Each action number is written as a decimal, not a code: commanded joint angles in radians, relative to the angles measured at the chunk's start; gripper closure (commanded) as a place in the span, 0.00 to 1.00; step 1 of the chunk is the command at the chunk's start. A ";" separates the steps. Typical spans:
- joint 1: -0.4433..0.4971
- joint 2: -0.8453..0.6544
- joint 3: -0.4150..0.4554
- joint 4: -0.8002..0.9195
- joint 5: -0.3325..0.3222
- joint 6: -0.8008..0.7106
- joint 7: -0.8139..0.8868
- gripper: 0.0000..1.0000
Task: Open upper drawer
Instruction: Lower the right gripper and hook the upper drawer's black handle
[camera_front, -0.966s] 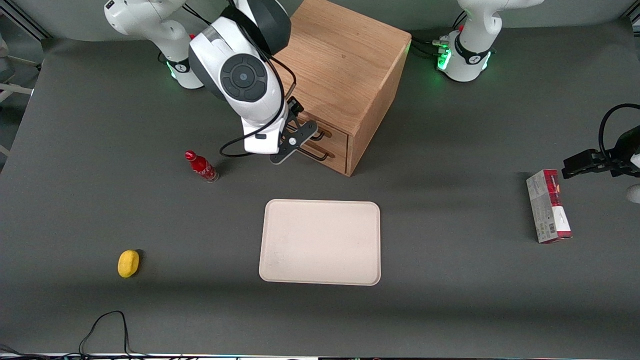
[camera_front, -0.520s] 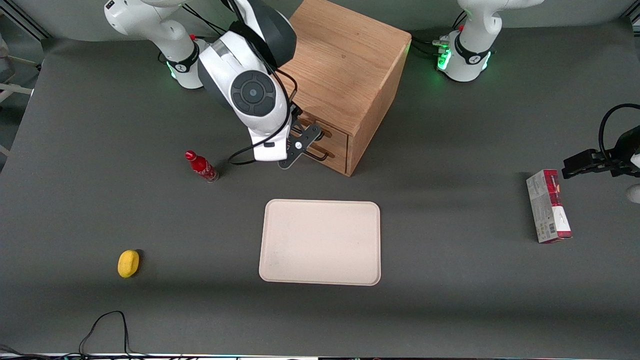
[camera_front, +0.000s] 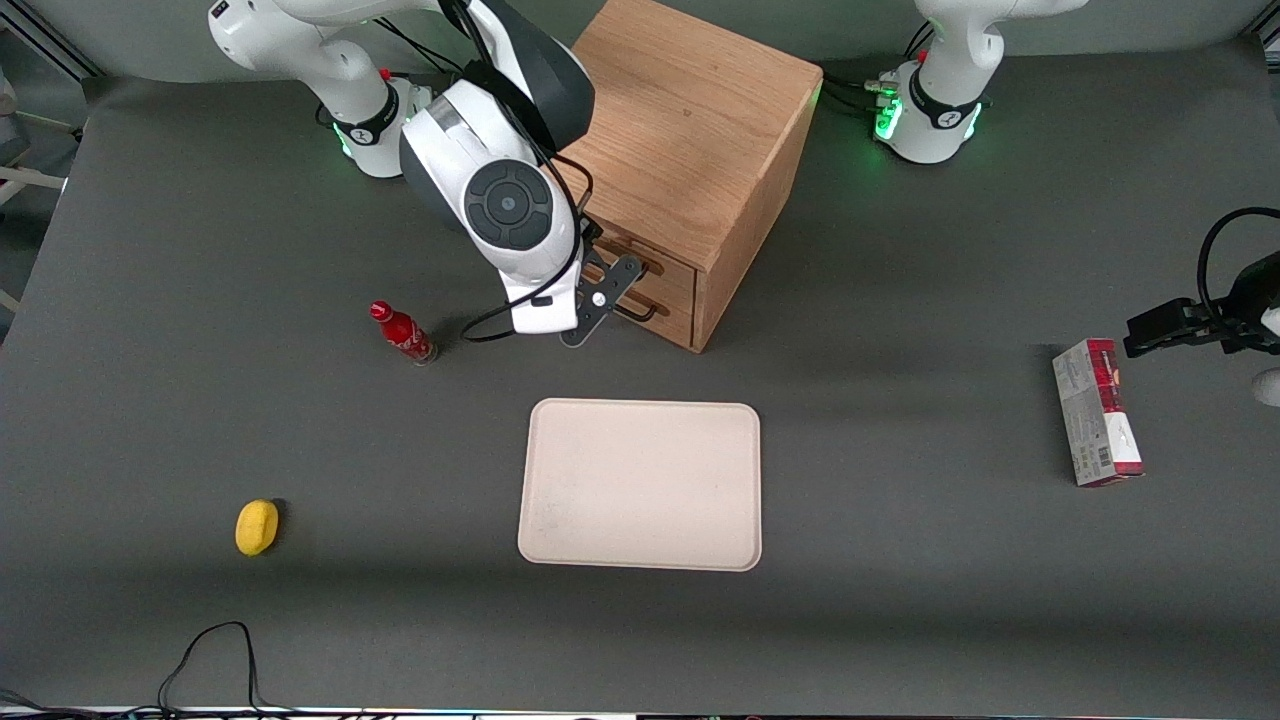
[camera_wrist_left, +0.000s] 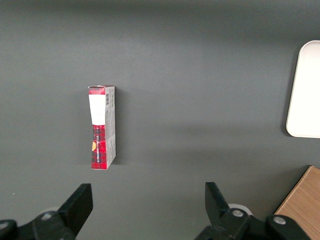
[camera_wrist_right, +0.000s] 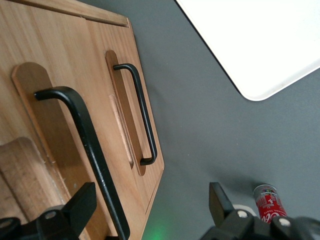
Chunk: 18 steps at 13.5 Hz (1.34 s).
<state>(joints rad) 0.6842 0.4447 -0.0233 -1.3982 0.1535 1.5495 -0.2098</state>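
the tool (camera_front: 600, 300) hung with fingers apart in front of the cabinet (camera_front: 690, 130), the upper drawer (camera_wrist_right: 60, 165) shut, its handle (camera_wrist_right: 85, 150) seemingly near one finger. best to centre the handle between both fingers, close firmly, then pull straight out along the desk (camera_front: 900, 600).

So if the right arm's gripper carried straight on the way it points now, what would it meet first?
Most likely the long black wire handle of the light oak upper drawer. The open gripper faces the drawer front, one finger beside that handle. Depth is unclear, so contact is a guess.
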 joint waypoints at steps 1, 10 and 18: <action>0.003 0.017 -0.003 0.007 0.012 -0.003 -0.026 0.00; 0.000 -0.003 -0.020 -0.007 0.070 -0.048 -0.048 0.00; 0.000 0.002 -0.017 0.030 0.067 -0.039 -0.217 0.00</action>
<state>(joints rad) 0.6873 0.4441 -0.0347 -1.3839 0.2004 1.5163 -0.3800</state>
